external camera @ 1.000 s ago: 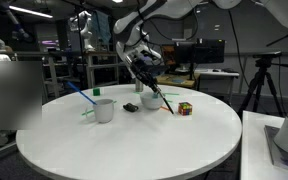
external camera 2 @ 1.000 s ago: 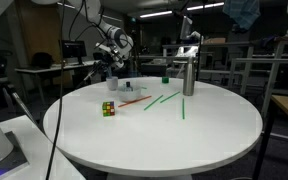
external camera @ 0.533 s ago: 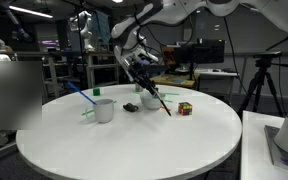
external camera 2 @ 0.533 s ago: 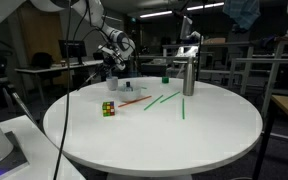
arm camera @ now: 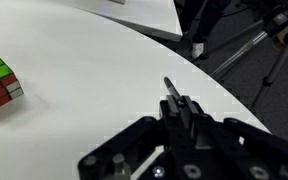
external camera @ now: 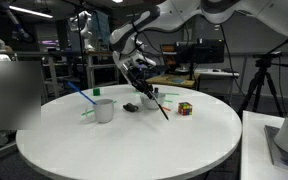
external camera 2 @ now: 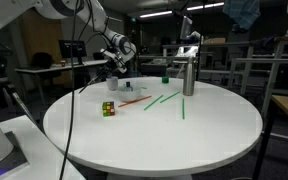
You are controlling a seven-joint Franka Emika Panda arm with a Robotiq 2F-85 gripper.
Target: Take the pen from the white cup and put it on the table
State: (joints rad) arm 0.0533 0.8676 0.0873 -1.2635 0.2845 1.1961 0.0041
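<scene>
Large round white surface, with the small plain white cup on it. Our black end effector is clamped on the slim black pen, which is out of the cup and hangs over the surface just beside it. Over the last second its lower tip dropped toward the surface, so extraction looks done and placing remains. The long axis runs diagonally, tip down and away from the end effector.

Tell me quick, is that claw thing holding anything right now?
The gripper is closed, holding the black pen at a slant.
</scene>
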